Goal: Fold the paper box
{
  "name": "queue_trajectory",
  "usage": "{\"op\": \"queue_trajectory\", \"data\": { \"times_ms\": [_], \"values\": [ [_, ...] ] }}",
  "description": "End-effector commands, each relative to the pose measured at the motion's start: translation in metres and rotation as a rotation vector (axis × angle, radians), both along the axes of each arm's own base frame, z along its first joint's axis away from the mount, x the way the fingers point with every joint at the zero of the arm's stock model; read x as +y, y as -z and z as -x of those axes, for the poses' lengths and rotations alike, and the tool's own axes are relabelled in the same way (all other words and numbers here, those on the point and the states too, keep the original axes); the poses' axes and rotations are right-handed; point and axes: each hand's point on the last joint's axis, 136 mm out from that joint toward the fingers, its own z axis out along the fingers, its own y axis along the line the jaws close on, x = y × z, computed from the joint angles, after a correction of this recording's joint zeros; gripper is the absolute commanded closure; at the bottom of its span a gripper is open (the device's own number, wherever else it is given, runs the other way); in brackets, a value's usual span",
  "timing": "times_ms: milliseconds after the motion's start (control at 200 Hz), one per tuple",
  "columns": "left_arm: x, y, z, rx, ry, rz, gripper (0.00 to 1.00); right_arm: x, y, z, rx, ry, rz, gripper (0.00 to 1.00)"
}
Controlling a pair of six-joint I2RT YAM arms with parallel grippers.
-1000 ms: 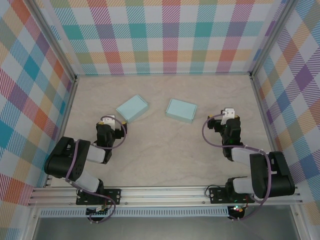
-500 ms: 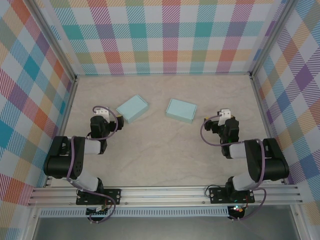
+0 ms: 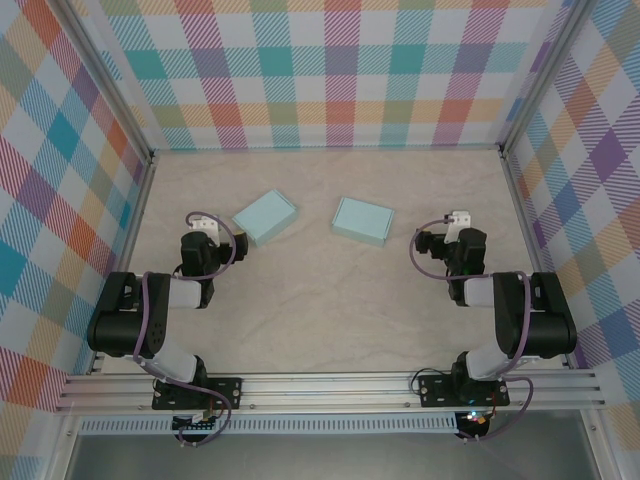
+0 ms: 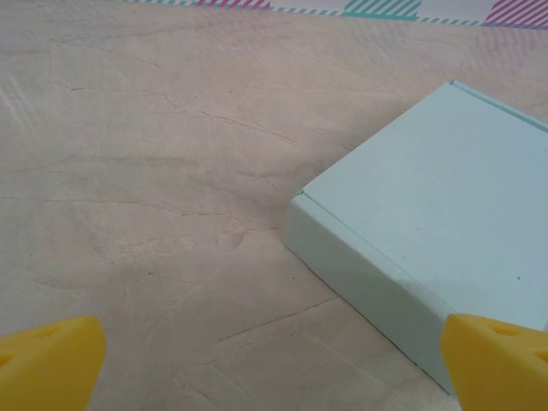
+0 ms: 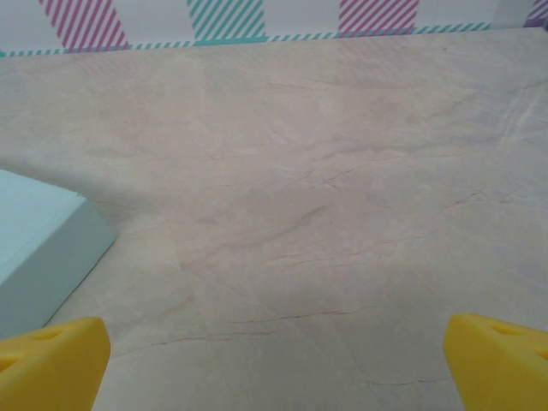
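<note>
Near edge: both arms sat tucked close to their bases. The left tool (image 4: pixel 274 364) stood wide open with nothing between its yellow fingertips (image 4: pixel 47 360). The right tool (image 5: pixel 276 364) was likewise wide open and empty. Neither touched a box.

Mid counter (image 3: pixel 330 310): bare marbled surface lay between the tools and the work.

Further out: two pale teal paper boxes lay flat on the counter, apart from each other.
- The left paper box (image 3: pixel 264 217) sat turned at an angle, just ahead and to the right of the left tool. Its near corner and low side wall showed in the left wrist view.
- The right paper box (image 3: pixel 362 220) lay well to the left of the right tool, one corner at the left margin of the right wrist view.
- Both looked closed, lids down. Whether any flap was left untucked I could not tell.

Risks, judged from this layout:
- The boxes appeared to be light card on a smooth counter. A one-sided push would likely slide or spin a box rather than crease it.
- The left paper box sat skewed to its tool's line. An approach onto the corner could dent it or lift the lid seam.
- Closing hard on a hollow shell could crush a wall.
- Both arms reaching inward could crowd each other or nudge the neighbouring box.
- With two similar boxes, picking the wrong target was possible.

Far: the plaid back wall (image 3: pixel 330 80) stood well apart from the boxes.
</note>
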Motion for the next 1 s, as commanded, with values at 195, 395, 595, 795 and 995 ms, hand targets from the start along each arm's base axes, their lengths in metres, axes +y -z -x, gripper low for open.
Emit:
{"op": "queue_trajectory", "data": {
  "times_ms": [195, 395, 595, 795, 995],
  "values": [
    [-0.0021, -0.0005, -0.0018, 0.0, 0.004, 0.011, 0.0, 0.0078, -0.0035, -0.0033, -0.003, -0.049, -0.026, 0.0],
    [-0.0017, -0.0005, -0.002, 0.0, 0.001, 0.008, 0.0, 0.0075, -0.0038, -0.0035, -0.003, -0.048, -0.026, 0.0],
    [-0.0022, -0.0001, -0.0016, 0.002, 0.003, 0.006, 0.0, 0.0077, -0.004, -0.0034, -0.004, -0.049, -0.026, 0.0],
    [-0.0024, -0.0003, -0.0016, 0.001, 0.003, 0.005, 0.0, 0.0079, -0.0038, -0.0035, -0.004, -0.05, -0.024, 0.0],
    [-0.0023, -0.0005, -0.0017, 0.001, 0.002, 0.005, 0.0, 0.0076, -0.0038, -0.0035, -0.004, -0.049, -0.025, 0.0]
  ]
}}
